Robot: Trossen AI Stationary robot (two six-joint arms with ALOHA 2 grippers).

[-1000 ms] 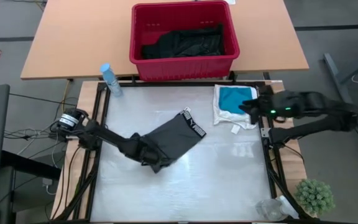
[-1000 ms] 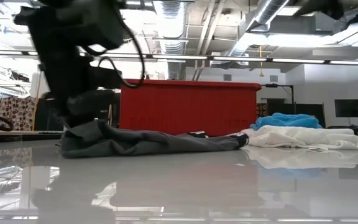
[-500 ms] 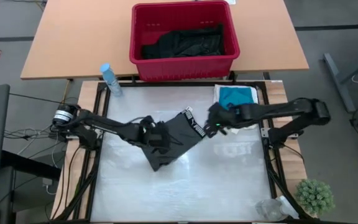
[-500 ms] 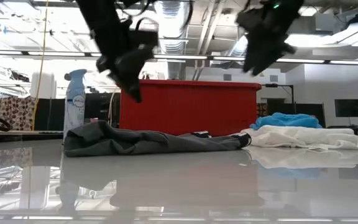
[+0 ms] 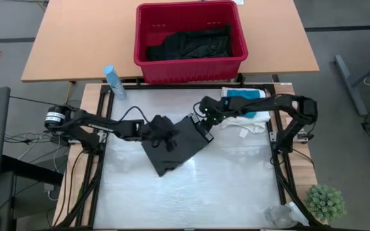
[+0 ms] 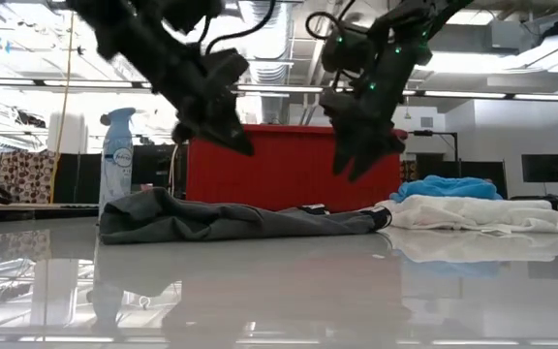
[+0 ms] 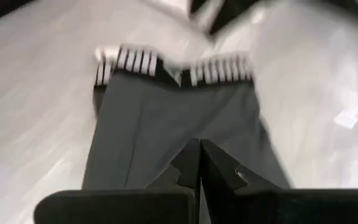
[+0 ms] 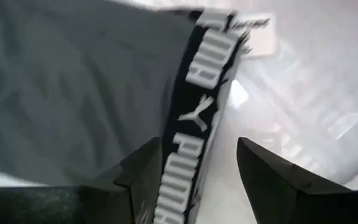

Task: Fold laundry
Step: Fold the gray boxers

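Observation:
A dark grey garment [image 5: 180, 144] lies flat in the middle of the table, its black-and-white lettered waistband [image 5: 202, 131] at the far right end. My left gripper [image 5: 166, 138] hangs shut above the garment's middle, clear of it in the low view [image 6: 238, 143]. My right gripper [image 5: 204, 117] hovers open over the waistband [image 8: 197, 106], also clear of it [image 6: 352, 167]. A white garment [image 5: 244, 120] with a teal one [image 5: 243, 101] on top rests at the far right. Black garments [image 5: 188, 43] lie in the red basket [image 5: 148, 64].
The red basket stands on the wooden table beyond the work surface. A spray bottle [image 5: 113, 82] stands at the far left corner, and a small green plant [image 5: 326, 202] at the near right. The near edge of the table [image 5: 191, 199] is bare but for a clear bottle at the right.
My left gripper has risen off the grey garment's near left end, gone toward the table's right and far side, and tipped up. My right gripper has swung from over the white garment toward the left and down to above the waistband. The garment has stayed where it was.

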